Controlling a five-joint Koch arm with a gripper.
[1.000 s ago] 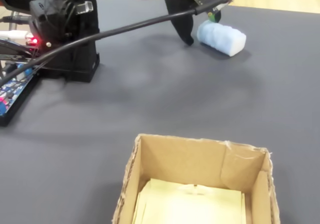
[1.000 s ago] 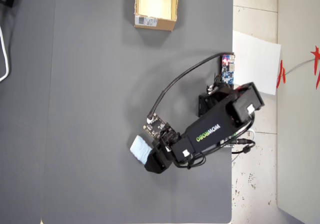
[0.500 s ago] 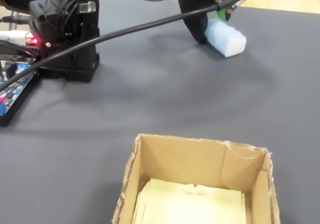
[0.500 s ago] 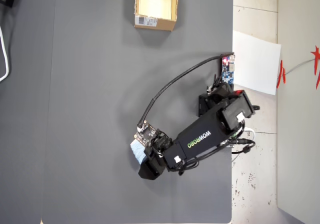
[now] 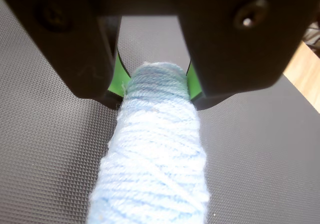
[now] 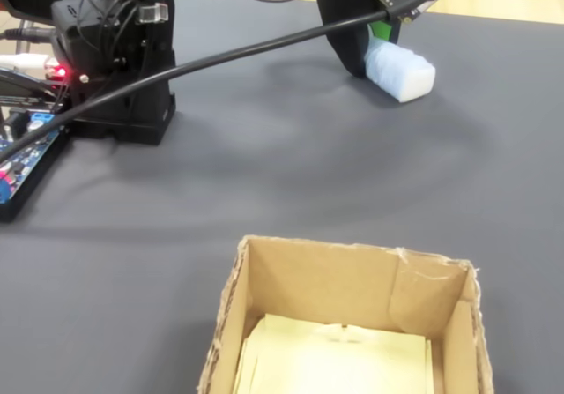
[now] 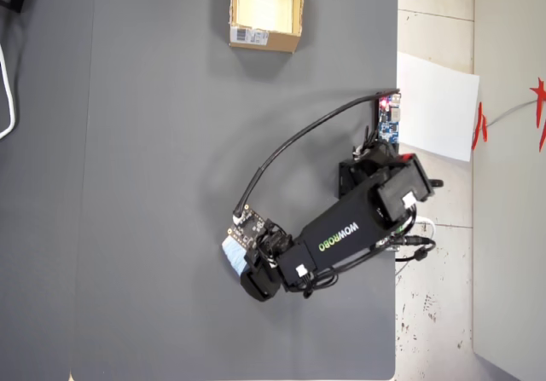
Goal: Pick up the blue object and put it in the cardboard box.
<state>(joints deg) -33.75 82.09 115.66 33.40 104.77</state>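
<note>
The blue object is a pale blue yarn-wound piece that fills the lower middle of the wrist view. Its far end sits between the green pads of my gripper, which is shut on it from both sides. In the fixed view the gripper holds the blue object at the far right, at or just above the mat. The cardboard box stands open at the near edge, with a pale yellowish floor. From overhead, the blue object lies far from the cardboard box at the top.
A dark textured mat covers the table, with bare wood past its right edge. The arm's base and a blue circuit board stand at the left. A black cable runs above the mat. White paper lies off the mat.
</note>
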